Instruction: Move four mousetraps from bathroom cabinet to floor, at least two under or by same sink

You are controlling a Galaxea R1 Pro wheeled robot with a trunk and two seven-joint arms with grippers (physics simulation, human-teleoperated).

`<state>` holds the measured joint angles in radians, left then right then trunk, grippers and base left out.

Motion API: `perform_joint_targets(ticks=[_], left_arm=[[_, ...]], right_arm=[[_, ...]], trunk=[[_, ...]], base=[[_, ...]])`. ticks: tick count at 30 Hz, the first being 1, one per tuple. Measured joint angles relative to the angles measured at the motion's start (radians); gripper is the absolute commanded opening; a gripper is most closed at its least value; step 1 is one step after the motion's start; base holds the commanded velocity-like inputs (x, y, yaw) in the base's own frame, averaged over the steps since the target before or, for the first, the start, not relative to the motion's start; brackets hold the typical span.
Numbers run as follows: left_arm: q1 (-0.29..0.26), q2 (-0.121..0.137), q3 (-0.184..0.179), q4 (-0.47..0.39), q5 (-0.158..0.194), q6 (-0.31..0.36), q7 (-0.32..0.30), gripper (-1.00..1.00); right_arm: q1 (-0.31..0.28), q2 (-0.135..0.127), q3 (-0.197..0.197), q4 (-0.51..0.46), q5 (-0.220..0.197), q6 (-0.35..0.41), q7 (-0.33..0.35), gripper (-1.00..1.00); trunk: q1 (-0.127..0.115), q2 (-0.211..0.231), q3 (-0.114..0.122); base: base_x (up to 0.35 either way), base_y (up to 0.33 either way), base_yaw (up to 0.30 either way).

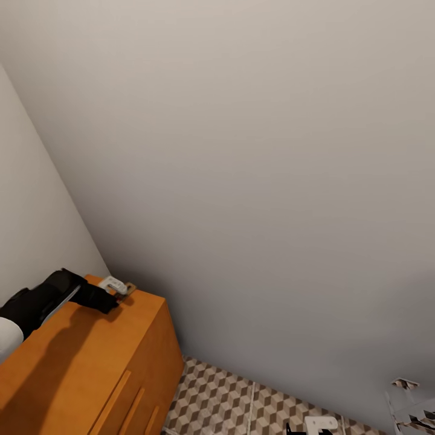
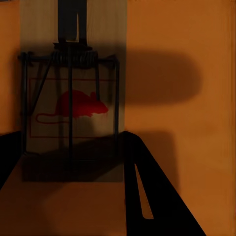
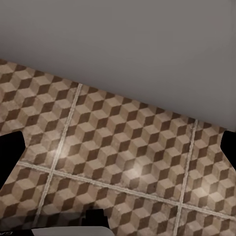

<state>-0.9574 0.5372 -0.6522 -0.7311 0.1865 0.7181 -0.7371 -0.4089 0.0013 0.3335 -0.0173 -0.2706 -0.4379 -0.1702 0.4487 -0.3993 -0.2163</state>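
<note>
Left gripper [image 1: 116, 296], lower left of frame, straddles one mousetrap [image 2: 71, 113] on the cabinet [image 1: 90, 356]; jaws closed on its sides, gripping it. No trap visible on the bathroom floor [image 3: 123, 152]. Right jaws: open.

Home bathroom, cube-patterned tiled floor [image 3: 123, 147], wooden cabinet [image 1: 78, 362]

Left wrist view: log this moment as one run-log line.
left gripper: closed on mousetrap | mousetrap: flat on cabinet top | right gripper: open above bathroom floor
</note>
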Motion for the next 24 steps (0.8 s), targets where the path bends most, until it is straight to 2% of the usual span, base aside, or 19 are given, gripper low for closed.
perform_joint_targets(ticks=[4, 8, 24], left_arm=[[0.009, 0.0, 0.0, -0.018, -0.01, -0.004, 0.0, -1.0], [0.012, 0.0, 0.0, -0.035, 0.0, 0.0, 0.003, -1.0], [0.012, 0.007, 0.004, -0.092, -0.001, 0.004, 0.003, -1.0]], right_arm=[[0.0, 0.0, 0.0, 0.0, 0.0, 0.0, 0.0, 1.0], [0.0, 0.0, 0.0, 0.0, 0.0, 0.0, 0.0, 1.0], [0.0, 0.0, 0.0, 0.0, 0.0, 0.0, 0.0, 1.0]], trunk=[[0.0, 0.0, 0.0], [0.001, 0.001, 0.0], [0.001, 0.001, 0.0]], base=[[0.0, 0.0, 0.0], [0.0, 0.0, 0.0], [0.0, 0.0, 0.0]])
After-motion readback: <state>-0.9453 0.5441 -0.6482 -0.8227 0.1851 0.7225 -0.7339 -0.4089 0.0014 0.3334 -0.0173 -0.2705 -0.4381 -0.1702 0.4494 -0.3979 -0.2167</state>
